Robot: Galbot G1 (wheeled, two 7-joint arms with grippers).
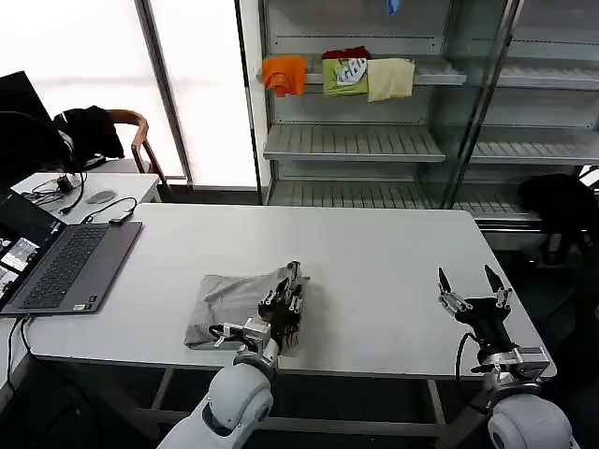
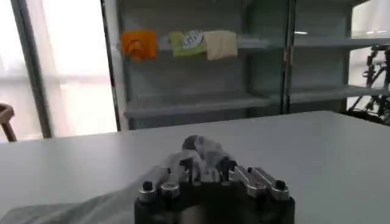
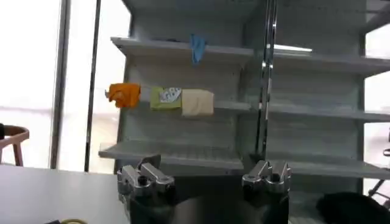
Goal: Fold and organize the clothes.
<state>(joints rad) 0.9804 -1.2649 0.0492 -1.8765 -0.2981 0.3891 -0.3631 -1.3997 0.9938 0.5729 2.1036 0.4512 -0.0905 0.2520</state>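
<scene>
An open laptop [image 1: 65, 262] sat at the white table's [image 1: 374, 253] left edge, while orange [image 1: 284, 73], green [image 1: 344, 75] and cream [image 1: 390, 79] folded garments lay on a shelf [image 1: 440, 75] behind.

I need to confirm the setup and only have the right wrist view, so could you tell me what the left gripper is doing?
Observer: The left gripper is shut on the right edge of the grey T-shirt, with a fold of cloth bunched between its fingers.
Operator: Thanks. Where is the shirt lying?
Observer: It lies crumpled near the front edge of the white table, right of the laptop.
Operator: And my right gripper?
Observer: The right gripper is open over the table's right front corner, apart from the shirt.
</scene>
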